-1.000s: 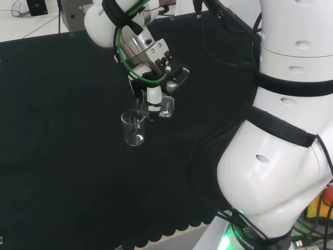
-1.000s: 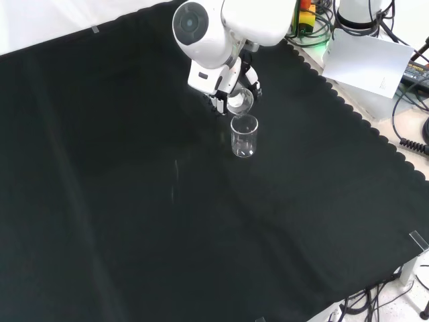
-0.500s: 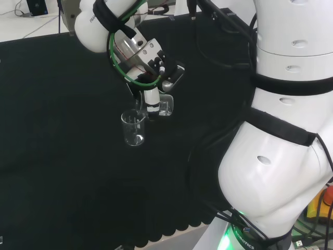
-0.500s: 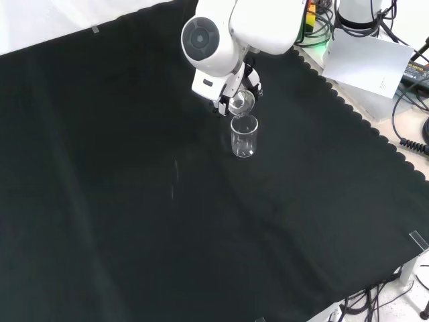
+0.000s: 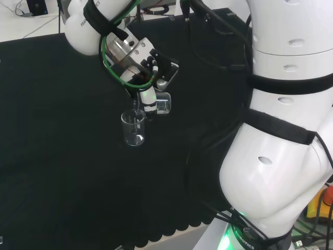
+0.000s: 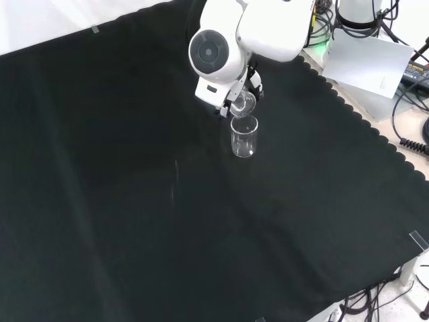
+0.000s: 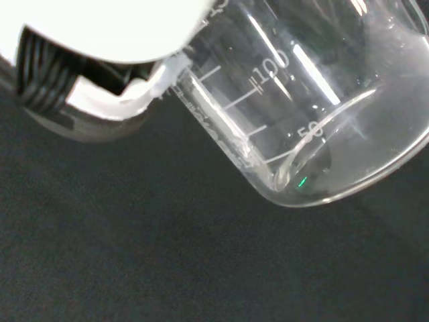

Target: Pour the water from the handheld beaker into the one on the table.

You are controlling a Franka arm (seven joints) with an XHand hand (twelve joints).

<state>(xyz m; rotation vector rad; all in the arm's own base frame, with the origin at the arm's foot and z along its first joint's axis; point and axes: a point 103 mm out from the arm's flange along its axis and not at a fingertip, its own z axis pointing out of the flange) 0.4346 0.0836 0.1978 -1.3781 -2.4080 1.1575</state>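
Note:
A clear glass beaker point(image 5: 134, 128) stands upright on the black cloth, seen also in the front view as the table beaker point(image 6: 244, 136). Just above and to its right in the head view the hand point(image 5: 149, 98) is shut on a second clear beaker point(image 5: 162, 103), tipped almost on its side with its mouth over the standing one's rim. In the front view this held beaker point(image 6: 242, 104) hangs right over the table beaker, below the hand point(image 6: 224, 100). The wrist view shows the held beaker point(image 7: 301, 114) tilted, with printed marks on its wall, beside a finger point(image 7: 107, 100). I cannot make out water.
The arm's big white links point(image 5: 283, 125) rise at the right of the head view. A round white link point(image 6: 218, 54) stands over the hand in the front view. The cloth's scalloped edge point(image 6: 355, 121) runs down the right, with cables and a white sheet beyond.
The arm's upper links have swung left in the head view and right in the front view. The held beaker has tipped further toward the table beaker, which has not moved.

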